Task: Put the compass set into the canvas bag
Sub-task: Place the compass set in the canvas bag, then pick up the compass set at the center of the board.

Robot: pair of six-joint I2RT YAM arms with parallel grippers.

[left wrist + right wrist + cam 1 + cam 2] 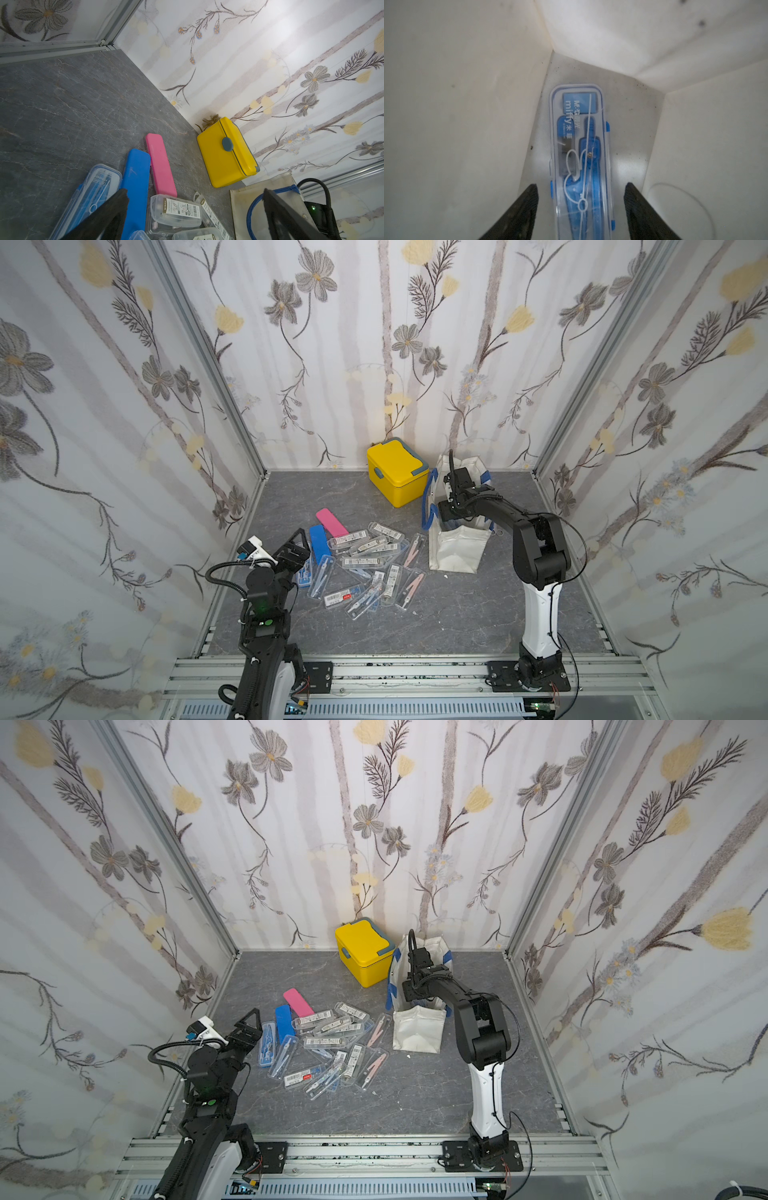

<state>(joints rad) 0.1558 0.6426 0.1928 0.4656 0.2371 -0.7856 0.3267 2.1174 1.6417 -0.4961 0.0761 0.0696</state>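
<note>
The canvas bag [457, 549] [417, 1031] stands upright at the back right, off-white with blue strap handles. My right arm's wrist [457, 495] reaches down into its mouth, so the fingers are hidden in both top views. In the right wrist view a clear compass set [579, 149] with blue tools lies on the bag's floor. The right gripper [581, 185] is open astride it, with a gap on each side. My left gripper [298, 542] [195, 193] hangs wide open and holds nothing, over the left end of a pile of compass sets [365, 564].
A yellow lidded box [397, 472] stands against the back wall, just left of the bag. A blue case [319, 543] and a pink case [331, 522] lie at the pile's left. Flowered walls close in three sides of the grey table [457, 614].
</note>
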